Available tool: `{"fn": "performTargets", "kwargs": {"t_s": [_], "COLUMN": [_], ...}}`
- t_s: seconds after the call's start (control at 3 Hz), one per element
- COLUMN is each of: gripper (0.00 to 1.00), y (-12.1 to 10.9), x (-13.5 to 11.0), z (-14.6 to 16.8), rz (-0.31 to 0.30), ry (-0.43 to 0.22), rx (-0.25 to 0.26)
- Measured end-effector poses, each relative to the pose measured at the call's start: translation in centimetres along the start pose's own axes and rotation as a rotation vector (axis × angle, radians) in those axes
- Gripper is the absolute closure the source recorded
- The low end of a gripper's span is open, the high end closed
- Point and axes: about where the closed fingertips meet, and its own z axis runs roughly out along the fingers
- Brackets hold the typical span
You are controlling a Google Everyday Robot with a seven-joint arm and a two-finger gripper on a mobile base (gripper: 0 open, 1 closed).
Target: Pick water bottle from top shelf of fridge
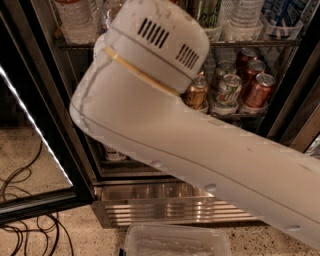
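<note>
The fridge [165,205] stands open in front of me, its steel base grille low in the view. The top shelf [250,44] runs along the upper edge. On it I see the lower parts of a green can and of clear ribbed water bottles, one at the left [75,22] and one at the right [245,15]; their caps are cut off. My white arm [165,115] crosses the middle and hides much of the shelves. My gripper is not in view.
Short cans [227,90] stand on the rack below, at the right. The black door frame [45,125] with a lit edge slants down the left. Cables [25,225] lie on the speckled floor. A clear plastic bin [175,242] sits at the bottom.
</note>
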Motion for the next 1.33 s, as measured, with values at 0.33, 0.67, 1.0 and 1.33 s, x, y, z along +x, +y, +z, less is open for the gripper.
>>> {"fn": "performTargets", "kwargs": {"t_s": [0.33, 0.67, 1.0, 1.33], "gripper": [1.00, 1.00, 1.00, 1.00], "y": [0.6, 0.6, 1.6, 2.8], "x": [-0.1, -0.2, 0.1, 1.9], "z": [-0.3, -0.3, -0.8, -2.2], "rz": [-0.045, -0.043, -0.046, -0.031], "ry": [0.001, 0.000, -0.012, -0.028], "rx": [-0.011, -0.011, -0.052, -0.196]}}
